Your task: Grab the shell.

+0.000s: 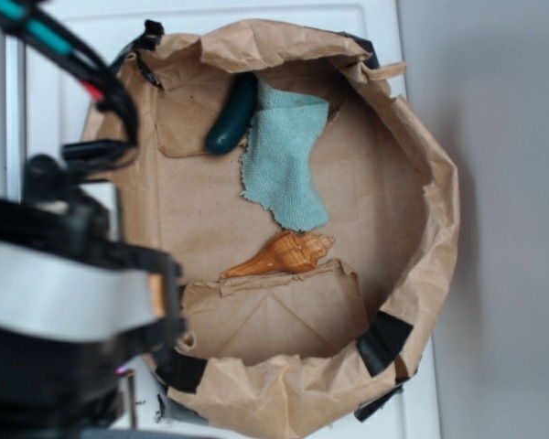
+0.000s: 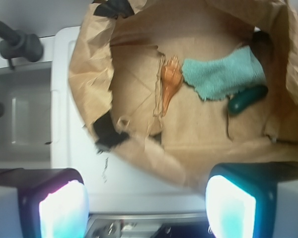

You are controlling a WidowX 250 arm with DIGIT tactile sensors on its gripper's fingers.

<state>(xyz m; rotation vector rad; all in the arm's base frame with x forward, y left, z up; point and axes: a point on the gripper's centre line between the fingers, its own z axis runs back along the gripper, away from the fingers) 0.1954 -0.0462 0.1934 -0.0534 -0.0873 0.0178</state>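
I log: brown paper basin [image 1: 412, 146], crumpled walls; teal cloth [image 1: 282, 155] on its floor; my gripper [image 2: 146, 208], fingers spread wide and empty, outside the rim; dark green object [image 1: 231, 117]; shell [image 1: 284, 254] beside the cloth's lower corner.

Crumpled paper walls [image 1: 430, 192] ring the basin. The shell [image 1: 288, 254] lies against a torn paper flap [image 1: 284, 279], with the teal cloth [image 1: 284, 160] just beside its broad end; its top is clear.
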